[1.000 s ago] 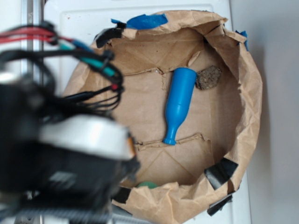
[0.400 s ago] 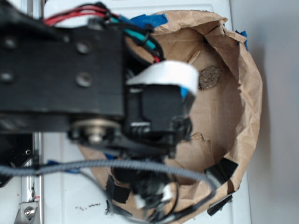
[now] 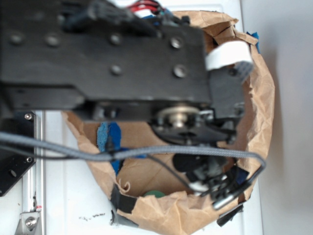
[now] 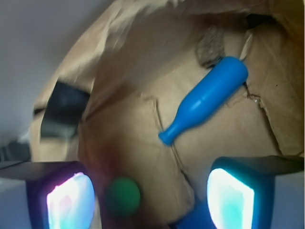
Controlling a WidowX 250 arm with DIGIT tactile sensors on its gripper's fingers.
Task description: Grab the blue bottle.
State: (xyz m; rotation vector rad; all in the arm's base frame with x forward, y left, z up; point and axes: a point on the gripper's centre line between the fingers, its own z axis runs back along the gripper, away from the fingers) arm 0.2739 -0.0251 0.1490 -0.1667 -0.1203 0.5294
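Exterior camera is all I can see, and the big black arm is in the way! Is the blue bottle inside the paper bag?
Observer: Yes. In the wrist view the blue bottle lies on its side on the floor of the paper bag.
Operator: Is the gripper holding it?
Observer: No. The gripper is open and apart from the bottle.
Operator: Is anything next to the bottle?
Observer: A rough grey-brown lump sits right by its wide end.

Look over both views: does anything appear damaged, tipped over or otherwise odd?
The blue bottle lies on its side rather than standing. The brown paper enclosure is crumpled and torn along its floor. The open gripper touches nothing.
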